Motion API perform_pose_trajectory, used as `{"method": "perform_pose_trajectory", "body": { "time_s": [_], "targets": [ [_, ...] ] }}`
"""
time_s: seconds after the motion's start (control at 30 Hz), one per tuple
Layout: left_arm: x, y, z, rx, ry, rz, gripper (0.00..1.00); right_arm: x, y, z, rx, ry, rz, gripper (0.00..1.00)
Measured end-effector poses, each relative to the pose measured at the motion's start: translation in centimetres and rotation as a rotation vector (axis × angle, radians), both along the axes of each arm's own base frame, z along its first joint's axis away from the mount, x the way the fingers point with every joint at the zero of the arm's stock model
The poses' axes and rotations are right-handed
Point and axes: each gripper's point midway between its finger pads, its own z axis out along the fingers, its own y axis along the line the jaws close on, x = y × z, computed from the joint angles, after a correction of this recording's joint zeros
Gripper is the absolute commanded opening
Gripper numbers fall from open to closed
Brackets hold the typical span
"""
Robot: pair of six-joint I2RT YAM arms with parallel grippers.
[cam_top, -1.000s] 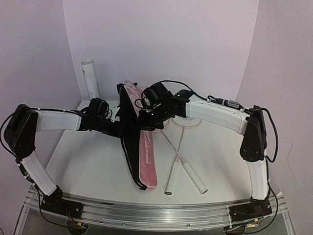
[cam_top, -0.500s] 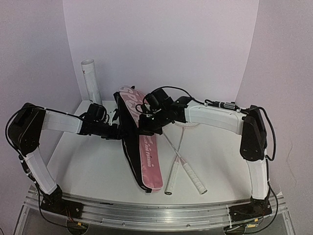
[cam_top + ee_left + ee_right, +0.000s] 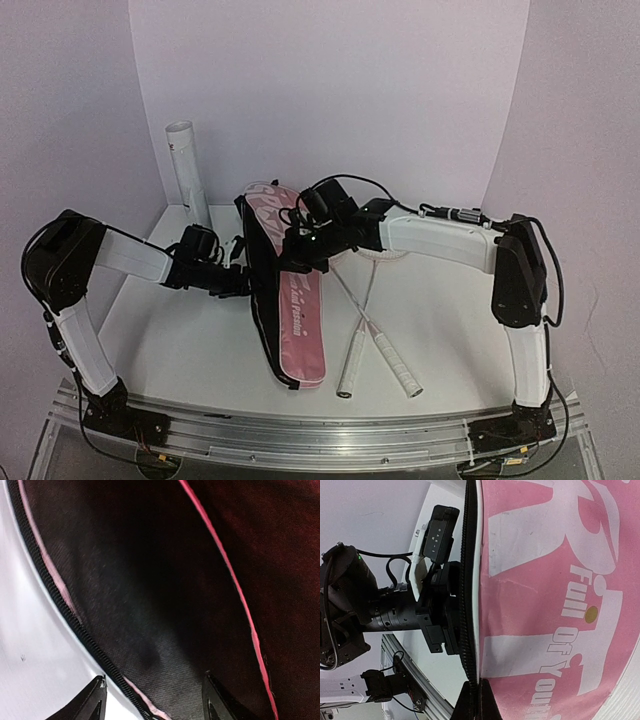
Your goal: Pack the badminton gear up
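Two white-framed rackets lie crossed on the table, right of the long pink bag, handles toward me. Their heads are partly hidden under my right arm. My right gripper is shut on the zipper edge of the bag's upper pink flap and holds it lifted, as the right wrist view shows. My left gripper is at the bag's left side, open. Its view looks into the dark inside of the bag. The lower zipper edge runs between its fingers.
A tall white tube stands at the back left. The white table ends at a metal rail near my bases. White walls close the back and sides.
The bag's raised flap has come down lower and the bag has settled flatter. My left gripper has moved nearer and lower along the bag's left edge.
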Motion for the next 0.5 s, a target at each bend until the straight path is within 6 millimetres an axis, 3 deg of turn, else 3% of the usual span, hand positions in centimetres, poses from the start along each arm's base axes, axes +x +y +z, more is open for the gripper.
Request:
{"method": "perform_pose_trajectory", "body": {
  "time_s": [0.3, 0.5],
  "targets": [
    [0.6, 0.9, -0.8, 0.047, 0.001, 0.057, 0.54, 0.0, 0.0, -0.1, 0.007, 0.009, -0.003, 0.0],
    [-0.4, 1.0, -2.7, 0.05, 0.052, 0.043, 0.55, 0.0, 0.1, 0.0, 0.019, 0.011, 0.0, 0.0]
  ]
}}
